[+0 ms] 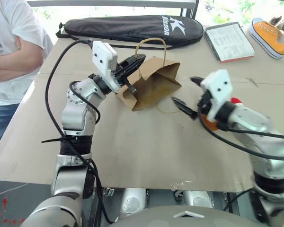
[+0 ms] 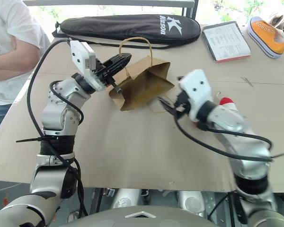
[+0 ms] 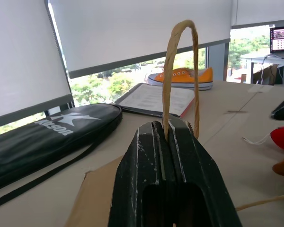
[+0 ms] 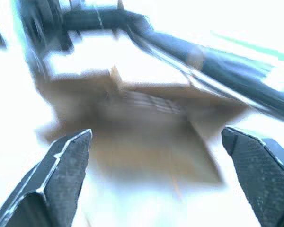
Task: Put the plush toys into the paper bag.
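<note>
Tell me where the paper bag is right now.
In the head views the paper bag lies on the table's middle, just before the black zip case, one cord handle pinched in the left pincer.

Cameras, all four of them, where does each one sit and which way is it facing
Left eye: head, looking down over table; both arms, paper bag.
Right eye: same scene; right gripper open.
Left wrist: along left gripper, shut on bag handle, toward windows.
Right wrist: between its fingers toward the bag.
Shared: bag; sneaker in head and left wrist views.
</note>
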